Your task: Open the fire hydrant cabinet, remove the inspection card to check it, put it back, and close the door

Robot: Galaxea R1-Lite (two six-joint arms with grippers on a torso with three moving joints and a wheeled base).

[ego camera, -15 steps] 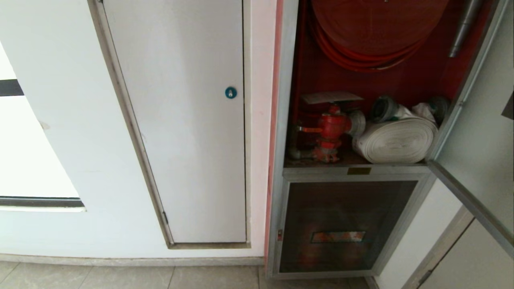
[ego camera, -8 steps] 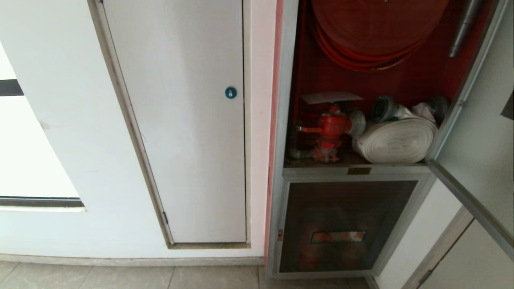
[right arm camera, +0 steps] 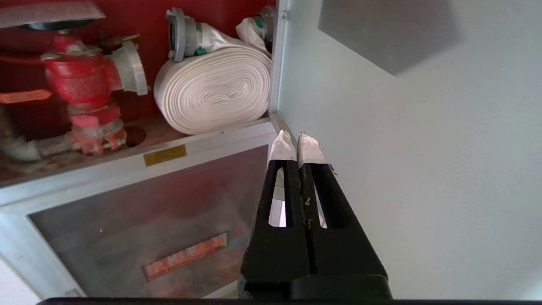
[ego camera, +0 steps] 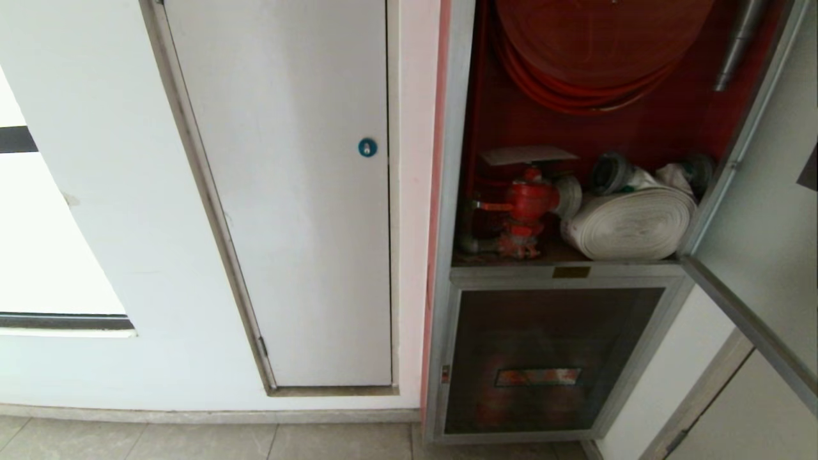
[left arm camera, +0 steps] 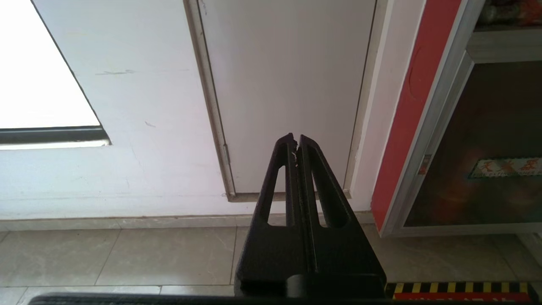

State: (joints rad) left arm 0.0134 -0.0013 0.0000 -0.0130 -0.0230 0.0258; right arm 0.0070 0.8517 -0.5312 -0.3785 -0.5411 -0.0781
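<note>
The fire hydrant cabinet stands open, red inside, with the hose reel, the red valve and the rolled white hose. A pale flat sheet, apparently the inspection card, lies on top of the valve; its print does not show. The door is swung out to the right. My right gripper is shut and empty, just in front of the door's inner face near its lower hinge corner. The left gripper hangs low, shut and empty. Neither arm is in the head view.
Below the open compartment is a smaller dark panel with a printed label. Left of the cabinet is a plain white door with a blue round lock. Grey floor tiles run along the wall's foot.
</note>
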